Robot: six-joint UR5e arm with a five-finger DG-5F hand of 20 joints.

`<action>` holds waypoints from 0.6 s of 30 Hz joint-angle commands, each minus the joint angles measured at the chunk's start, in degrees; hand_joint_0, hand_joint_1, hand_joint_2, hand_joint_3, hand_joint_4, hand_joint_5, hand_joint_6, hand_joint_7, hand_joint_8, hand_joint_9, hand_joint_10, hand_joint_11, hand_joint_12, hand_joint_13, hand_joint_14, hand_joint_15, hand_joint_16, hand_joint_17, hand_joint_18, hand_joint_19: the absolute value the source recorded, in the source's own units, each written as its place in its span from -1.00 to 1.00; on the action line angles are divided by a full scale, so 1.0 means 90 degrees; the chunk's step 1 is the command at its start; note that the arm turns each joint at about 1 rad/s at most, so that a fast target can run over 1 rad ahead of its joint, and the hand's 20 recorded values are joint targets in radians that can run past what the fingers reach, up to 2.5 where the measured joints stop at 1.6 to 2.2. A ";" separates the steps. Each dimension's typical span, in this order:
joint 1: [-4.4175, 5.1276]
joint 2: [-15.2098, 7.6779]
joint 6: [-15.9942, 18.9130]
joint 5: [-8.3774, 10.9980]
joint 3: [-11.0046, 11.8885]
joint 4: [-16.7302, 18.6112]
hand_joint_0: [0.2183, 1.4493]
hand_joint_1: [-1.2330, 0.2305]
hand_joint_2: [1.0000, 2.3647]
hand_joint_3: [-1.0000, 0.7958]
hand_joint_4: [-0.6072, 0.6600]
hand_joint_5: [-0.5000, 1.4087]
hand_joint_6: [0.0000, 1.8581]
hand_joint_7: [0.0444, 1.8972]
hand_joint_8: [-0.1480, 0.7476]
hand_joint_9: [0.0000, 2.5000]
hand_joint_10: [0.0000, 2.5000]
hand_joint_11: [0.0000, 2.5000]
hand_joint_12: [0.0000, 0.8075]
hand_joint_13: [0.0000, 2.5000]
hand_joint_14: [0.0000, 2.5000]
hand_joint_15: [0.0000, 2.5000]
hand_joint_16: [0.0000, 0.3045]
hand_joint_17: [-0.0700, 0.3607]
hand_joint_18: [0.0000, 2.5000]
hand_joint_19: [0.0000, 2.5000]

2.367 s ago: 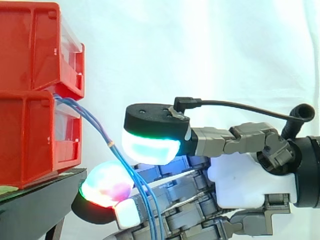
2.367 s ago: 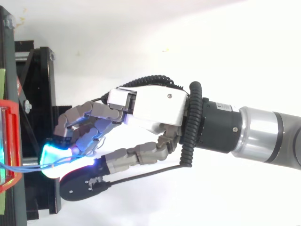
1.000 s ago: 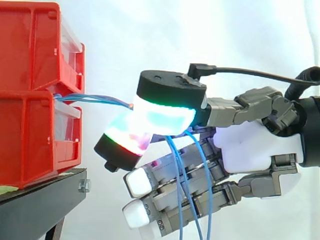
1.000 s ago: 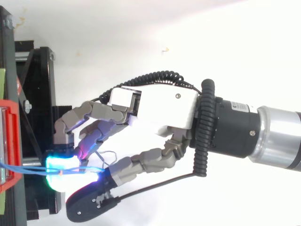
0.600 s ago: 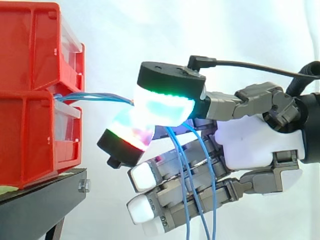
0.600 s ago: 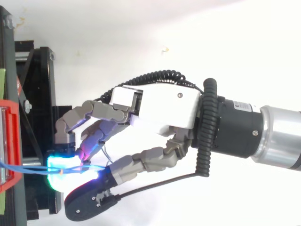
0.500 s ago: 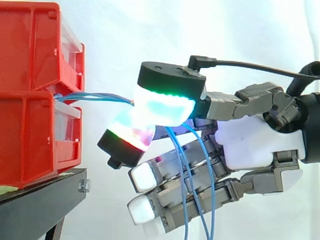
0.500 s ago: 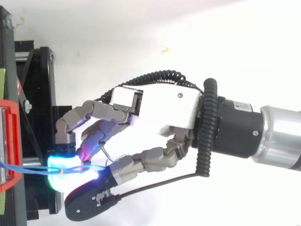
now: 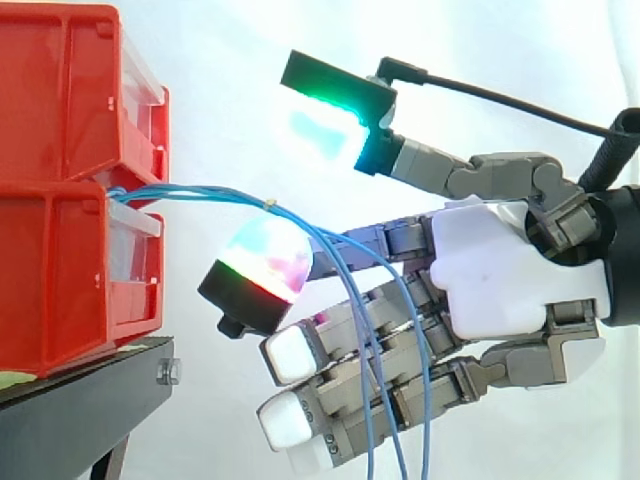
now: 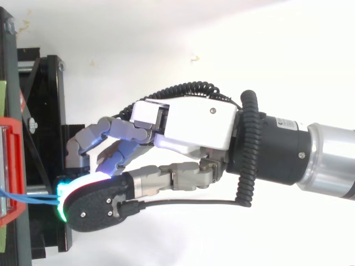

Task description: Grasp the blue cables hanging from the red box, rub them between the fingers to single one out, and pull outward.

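Observation:
Thin blue cables (image 9: 200,193) run from the lower red box (image 9: 60,280) to the right, level. They bend over one glowing fingertip (image 9: 265,255) and hang down in front of the other fingers, leaving the side view at the bottom. My hand (image 9: 510,270) is open. Its thumb pad (image 9: 325,125) glows green and stands well above the cables, apart from them. The other fingers reach toward the box, bent at the joints. From above, the hand (image 10: 194,124) has its thumb over the cables (image 10: 28,197) next to the red box (image 10: 14,166).
A second red bin (image 9: 60,90) is stacked on the lower box. Both rest on a black stand (image 9: 70,410) at the left, with a bolt at its edge. A white curtain hangs behind.
The thumb has lifted off the cables and swung upward, ending the pinch. The cables now lie only over the fingertip below and sag a little lower. The arm has risen a little.

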 commanded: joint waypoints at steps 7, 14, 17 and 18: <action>-0.0001 0.0008 -0.0007 -0.0008 -0.0004 0.0000 -0.47 -0.22 -0.99 -0.27 0.06 -0.61 -0.09 0.14 -0.11 -0.26 -0.99 -0.56 -0.15 -0.45 -0.98 -0.61 -0.69 -0.18 -0.62 -0.66; -0.0011 -0.0001 -0.0007 -0.0008 -0.0004 0.0000 -0.42 -0.32 -0.98 -0.04 0.03 -0.60 -0.04 0.12 -0.06 -0.24 -0.99 -0.57 -0.07 -0.41 -0.99 -0.62 -0.65 -0.12 -0.55 -0.70; -0.0011 -0.0001 -0.0017 -0.0008 0.0006 0.0010 -0.42 -0.37 -0.98 -0.12 0.07 -0.62 -0.03 0.05 -0.10 -0.27 -0.99 -0.56 -0.10 -0.43 -0.99 -0.61 -0.67 -0.14 -0.57 -0.70; -0.0011 -0.0001 -0.0017 -0.0008 0.0006 0.0000 -0.47 -0.36 -0.99 -0.29 0.06 -0.62 -0.03 0.06 -0.13 -0.28 -0.99 -0.56 -0.15 -0.44 -0.98 -0.60 -0.69 -0.18 -0.59 -0.67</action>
